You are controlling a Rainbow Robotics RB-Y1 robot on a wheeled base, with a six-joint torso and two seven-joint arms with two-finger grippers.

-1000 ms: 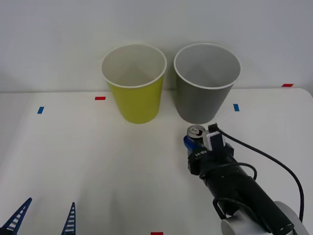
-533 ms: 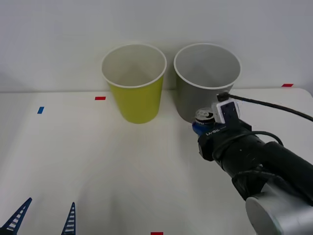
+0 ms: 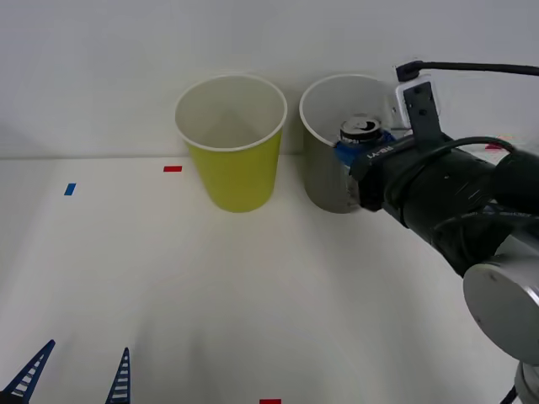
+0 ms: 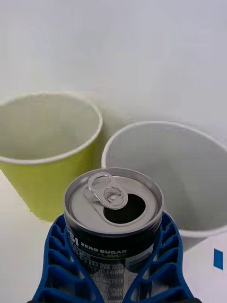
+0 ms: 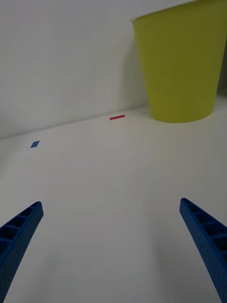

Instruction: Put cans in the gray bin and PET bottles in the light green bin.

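Two bins (image 3: 232, 135) on white table (image 3: 210, 295) | right tool (image 3: 364, 145) grasps can (image 3: 361, 129) | left tool (image 3: 77, 370) spread, idle

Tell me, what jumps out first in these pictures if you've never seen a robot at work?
The big black right arm, whose right gripper holds a small can upright in blue fingers, level with the gray bin's rim. Beside that stands the light green bin. The left gripper waits open near the table's front edge.

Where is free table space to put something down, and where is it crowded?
Free: the table between the light green bin and the open left gripper. Crowded: the gray bin, where the right gripper holds the can.
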